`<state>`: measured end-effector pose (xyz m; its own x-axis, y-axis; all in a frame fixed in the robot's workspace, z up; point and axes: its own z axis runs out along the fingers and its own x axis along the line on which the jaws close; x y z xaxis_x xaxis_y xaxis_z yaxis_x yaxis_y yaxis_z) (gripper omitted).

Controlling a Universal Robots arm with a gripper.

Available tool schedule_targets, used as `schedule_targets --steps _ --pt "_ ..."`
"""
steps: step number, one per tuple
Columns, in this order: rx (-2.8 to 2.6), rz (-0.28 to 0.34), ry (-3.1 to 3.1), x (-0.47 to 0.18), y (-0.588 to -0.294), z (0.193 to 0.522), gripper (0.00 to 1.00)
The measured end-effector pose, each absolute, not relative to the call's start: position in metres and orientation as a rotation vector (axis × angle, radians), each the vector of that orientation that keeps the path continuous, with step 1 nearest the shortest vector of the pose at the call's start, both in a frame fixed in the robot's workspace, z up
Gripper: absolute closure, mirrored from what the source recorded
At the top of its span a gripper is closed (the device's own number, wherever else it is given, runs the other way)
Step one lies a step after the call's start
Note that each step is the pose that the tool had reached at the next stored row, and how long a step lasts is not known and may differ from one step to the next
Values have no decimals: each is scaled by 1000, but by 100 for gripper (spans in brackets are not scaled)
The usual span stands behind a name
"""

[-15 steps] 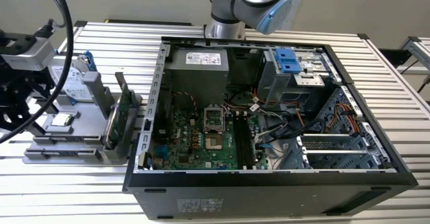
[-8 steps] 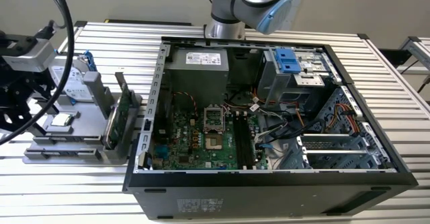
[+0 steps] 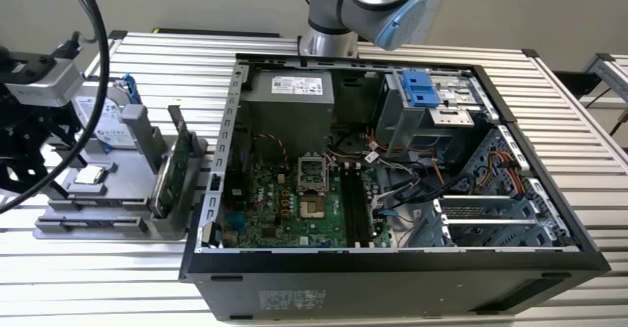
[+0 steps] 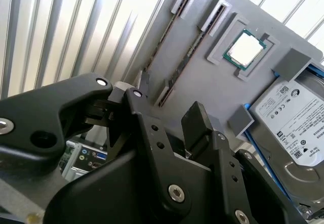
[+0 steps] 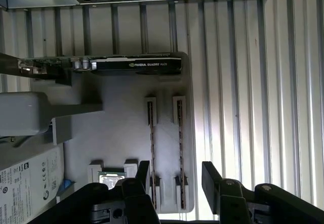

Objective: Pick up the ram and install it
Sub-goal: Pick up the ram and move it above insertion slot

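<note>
First wrist view frames looked down on a grey holder (image 5: 121, 128) set on the slatted table (image 5: 243, 107). Two thin memory boards were seated on edge in its parallel slots. The ram (image 5: 179, 143) was on the side toward the holder's outer rim. A second stick (image 5: 152, 143) was just beside it, nearer a processor (image 5: 112, 180) kept in a square pocket. A graphics card (image 5: 126, 64) was stood upright in another slot, and a hard drive (image 5: 25, 183) was lodged beyond the processor. The gripper (image 5: 177, 181) was seen with its fingers (image 5: 210, 176) spread wide and nothing held. The ram's end lay between them, and no finger was seen touching it.

In the exterior view, an opened computer case (image 3: 393, 268) was laid on its side just beside the holder. A motherboard (image 3: 275, 202), a grey power supply (image 3: 294, 103), a drive cage (image 3: 422, 92) with a blue latch, and loose cables (image 3: 412, 173) were housed in it. Black memory slots (image 3: 355, 202) were visible on the motherboard.
</note>
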<state>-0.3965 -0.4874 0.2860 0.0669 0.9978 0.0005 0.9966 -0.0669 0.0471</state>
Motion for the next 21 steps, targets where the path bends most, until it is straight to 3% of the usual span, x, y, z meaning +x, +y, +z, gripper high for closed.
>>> schedule_targets --steps 21 --pt "2271 40 2124 -397 -487 278 0"
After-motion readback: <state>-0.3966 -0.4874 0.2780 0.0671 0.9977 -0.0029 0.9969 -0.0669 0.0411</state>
